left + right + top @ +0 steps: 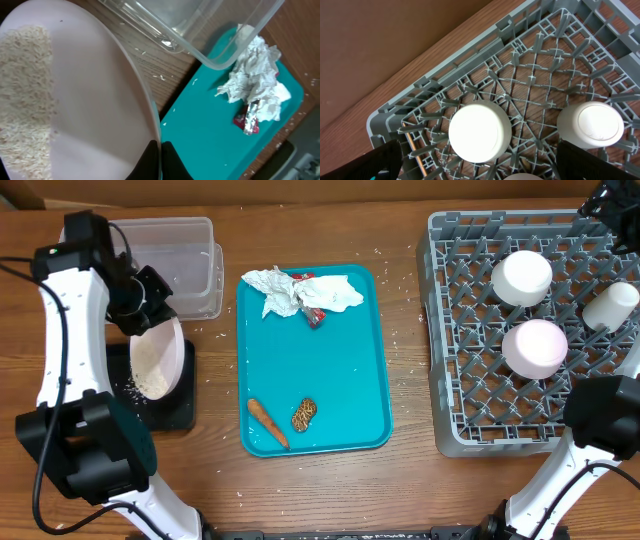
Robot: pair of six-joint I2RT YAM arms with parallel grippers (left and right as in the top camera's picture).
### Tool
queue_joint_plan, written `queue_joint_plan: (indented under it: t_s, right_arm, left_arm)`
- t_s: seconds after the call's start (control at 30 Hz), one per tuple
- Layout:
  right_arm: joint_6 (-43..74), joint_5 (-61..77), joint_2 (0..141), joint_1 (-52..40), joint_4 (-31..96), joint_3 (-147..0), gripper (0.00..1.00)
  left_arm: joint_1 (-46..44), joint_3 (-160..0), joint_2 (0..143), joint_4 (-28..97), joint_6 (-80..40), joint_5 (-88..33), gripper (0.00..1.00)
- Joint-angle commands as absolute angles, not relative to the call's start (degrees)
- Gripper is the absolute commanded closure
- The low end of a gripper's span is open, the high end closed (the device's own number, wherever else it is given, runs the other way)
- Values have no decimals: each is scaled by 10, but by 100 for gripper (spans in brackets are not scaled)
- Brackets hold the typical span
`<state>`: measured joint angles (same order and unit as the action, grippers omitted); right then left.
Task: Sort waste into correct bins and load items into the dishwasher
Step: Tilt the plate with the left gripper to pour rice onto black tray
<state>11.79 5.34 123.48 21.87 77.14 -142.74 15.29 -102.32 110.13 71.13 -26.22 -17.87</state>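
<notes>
While the left gripper (158,159) is clamping the rice-laden round white plate (171,346) over the shallow black tray (176,411) at 9 o'clock, the right gripper (480,167) is hanging spread apart above the grey pegged rack (470,385).

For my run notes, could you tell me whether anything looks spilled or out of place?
Yes: loose rice grains lie on the wooden table between the clear tub and the teal tray, outside either bin, near the tilted plate the left gripper holds.

Table (400,490): teal tray (330,370), rack (470,390), tub (195,250)
</notes>
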Motion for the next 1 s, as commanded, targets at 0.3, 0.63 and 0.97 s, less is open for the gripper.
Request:
queue_joint_plan:
  t_s: [0.3, 0.63, 0.97]
  right_arm:
    - [118, 52, 1223, 219, 768, -1437, 0]
    - [118, 52, 1223, 219, 768, -1437, 0]
    - [118, 52, 1223, 219, 768, -1437, 0]
  left_arm:
    - [204, -1021, 1085, 718, -184, -333, 96]
    - [257, -1021, 1085, 742, -160, -413, 96]
    - [298, -1021, 1085, 763, -118, -484, 96]
